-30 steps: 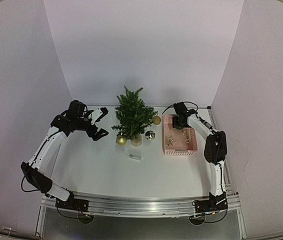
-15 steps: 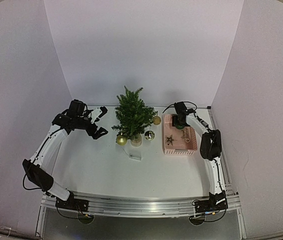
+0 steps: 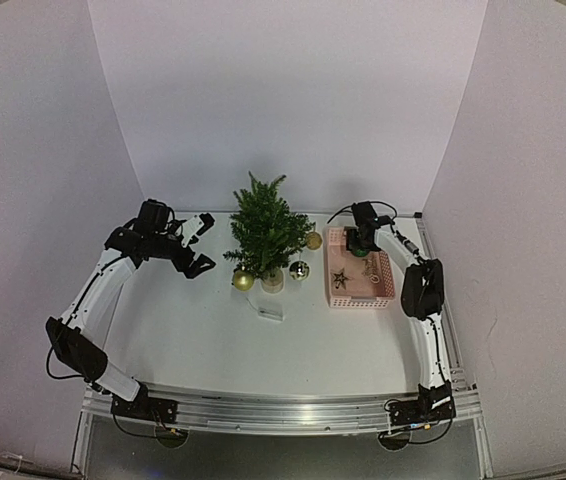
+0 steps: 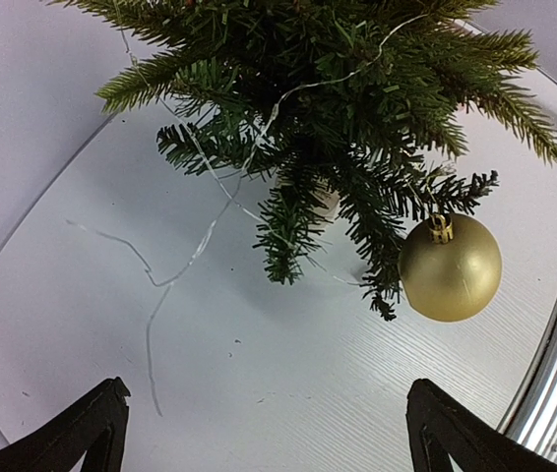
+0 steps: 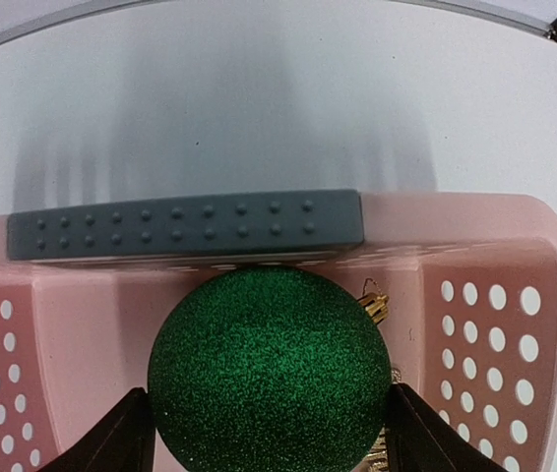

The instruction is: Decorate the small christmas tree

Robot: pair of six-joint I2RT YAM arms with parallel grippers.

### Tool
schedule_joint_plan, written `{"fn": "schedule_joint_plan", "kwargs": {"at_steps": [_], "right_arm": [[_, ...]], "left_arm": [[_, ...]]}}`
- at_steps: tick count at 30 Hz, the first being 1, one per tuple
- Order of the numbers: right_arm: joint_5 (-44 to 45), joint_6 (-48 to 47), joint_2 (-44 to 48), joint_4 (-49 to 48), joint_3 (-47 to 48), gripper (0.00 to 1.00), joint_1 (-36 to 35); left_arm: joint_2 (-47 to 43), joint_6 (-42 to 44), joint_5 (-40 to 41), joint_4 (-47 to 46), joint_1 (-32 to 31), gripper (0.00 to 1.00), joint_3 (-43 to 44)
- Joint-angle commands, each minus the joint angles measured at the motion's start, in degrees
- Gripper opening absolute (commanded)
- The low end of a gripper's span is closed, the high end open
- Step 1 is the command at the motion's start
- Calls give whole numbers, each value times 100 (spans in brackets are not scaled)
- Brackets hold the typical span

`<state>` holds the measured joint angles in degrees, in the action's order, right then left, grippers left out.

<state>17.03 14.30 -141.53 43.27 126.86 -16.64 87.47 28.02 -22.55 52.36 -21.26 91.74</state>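
The small christmas tree [image 3: 267, 232] stands upright on its pale pot at 12 o'clock on the desk [image 3: 193, 330], between the two arms. A matte gold ball [image 4: 451, 267] hangs from a low branch at 7 o'clock of the trunk in the top view. A second gold ball [image 3: 313, 240] is seen at the tree's 3 o'clock edge and a silver ball [image 3: 300, 270] at 4 o'clock, near the pot; whether these two hang or rest cannot be told. A thin silvery wire [image 4: 221, 202] is draped through the lower branches and trails onto the desk. The left end effector [image 4: 266, 385] is held at 9 o'clock of the tree with fingers spread wide and nothing between them. A pink perforated basket [image 3: 358, 303] lies at 3 o'clock of the tree, apart from it, with a star ornament [image 3: 340, 280] inside. The right end effector [image 5: 267, 389] is lowered into the basket's 12 o'clock end, with a green glitter ball [image 5: 269, 379] flanked on both sides by the fingers. Contact looks made at each side, but a firm grip cannot be confirmed. A grey studded strip [image 5: 185, 226] is seen along the basket's far wall, just behind the ball.
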Motion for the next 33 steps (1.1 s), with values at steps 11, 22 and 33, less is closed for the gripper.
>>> {"fn": "schedule_joint_plan", "kwargs": {"at_steps": [11,22,33], "right_arm": [[-338,246,1435,32,-693,47,27],[-1640,690,3310,21,-1451,44,2],[-1201,2038,5517,15,-1933,39,-1282]], "left_arm": [[-51,-95,-301,-233,33,98,70],[-283,-284,-681,-295,34,96,142],[-920,988,-150,-1363,-521,100,-30]]}}
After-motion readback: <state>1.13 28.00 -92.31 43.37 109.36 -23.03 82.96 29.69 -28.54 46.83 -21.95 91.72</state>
